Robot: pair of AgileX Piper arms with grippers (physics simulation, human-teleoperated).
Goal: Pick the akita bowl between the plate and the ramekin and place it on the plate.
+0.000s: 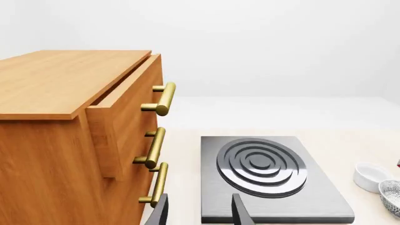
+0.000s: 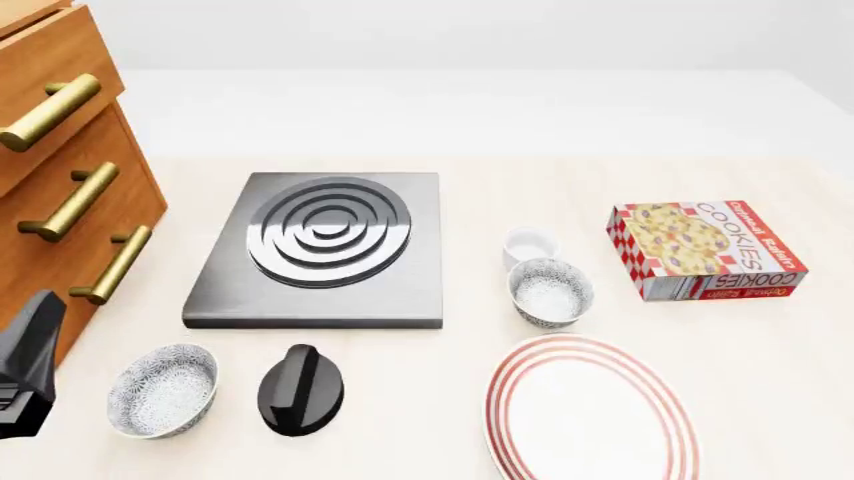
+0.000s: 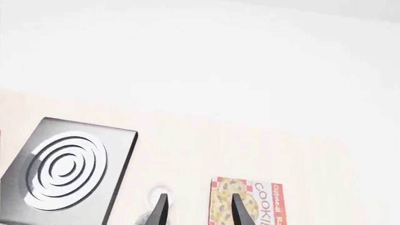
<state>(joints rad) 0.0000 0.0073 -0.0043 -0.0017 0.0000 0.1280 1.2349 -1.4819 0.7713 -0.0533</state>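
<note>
The speckled bowl sits on the desk between the ramekin and the plate, untouched. Left hand and right hand both hang with fingers apart, holding nothing.

Akita bowl btwn plate, ramekin.

A pale beige, matte table runs back to a plain white wall under even, soft light. At the table's left stands a warm brown wooden drawer cabinet with three brass bar handles, its top drawer pulled slightly out.
</note>
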